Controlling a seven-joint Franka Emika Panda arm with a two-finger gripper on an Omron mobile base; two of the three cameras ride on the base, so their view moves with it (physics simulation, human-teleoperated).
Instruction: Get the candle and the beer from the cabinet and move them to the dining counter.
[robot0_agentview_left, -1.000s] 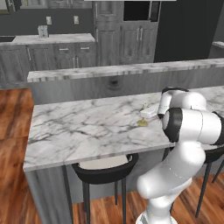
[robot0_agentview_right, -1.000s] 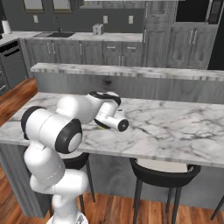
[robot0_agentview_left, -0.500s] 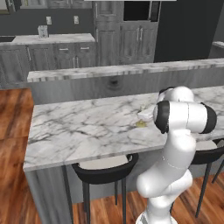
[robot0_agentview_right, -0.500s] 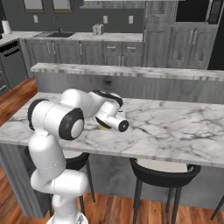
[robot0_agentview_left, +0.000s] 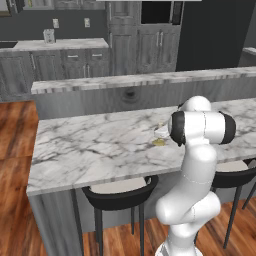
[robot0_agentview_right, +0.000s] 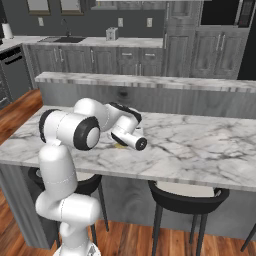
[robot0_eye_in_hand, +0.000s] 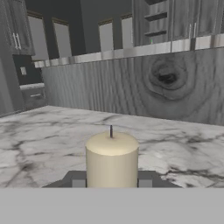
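The candle (robot0_eye_in_hand: 112, 159) stands upright between the two dark fingertips (robot0_eye_in_hand: 78, 179), and the jaws are nearly closed around it, gripping it on both sides. It sits low over the bench (robot0_agentview_left: 95, 145), a long white marble slab veined in grey. From the left base view, the candle's gold holder (robot0_agentview_left: 158, 142) peeks out beside the white arm (robot0_agentview_left: 197, 150), right at the marble. Beyond the candle, a raised grey wood-grain wall (robot0_eye_in_hand: 144, 83) with a big dark knot runs along the bench's far edge, capped by a marble ledge (robot0_agentview_right: 150, 82). Under the bench's near edge are black stools (robot0_agentview_right: 182, 197) with pale seats on a reddish wood floor (robot0_agentview_left: 15, 130). Past the ledge, grey cabinets (robot0_agentview_right: 185, 50) line the back wall, with a worktop (robot0_agentview_right: 100, 42) and sink (robot0_agentview_right: 65, 39) to their left.
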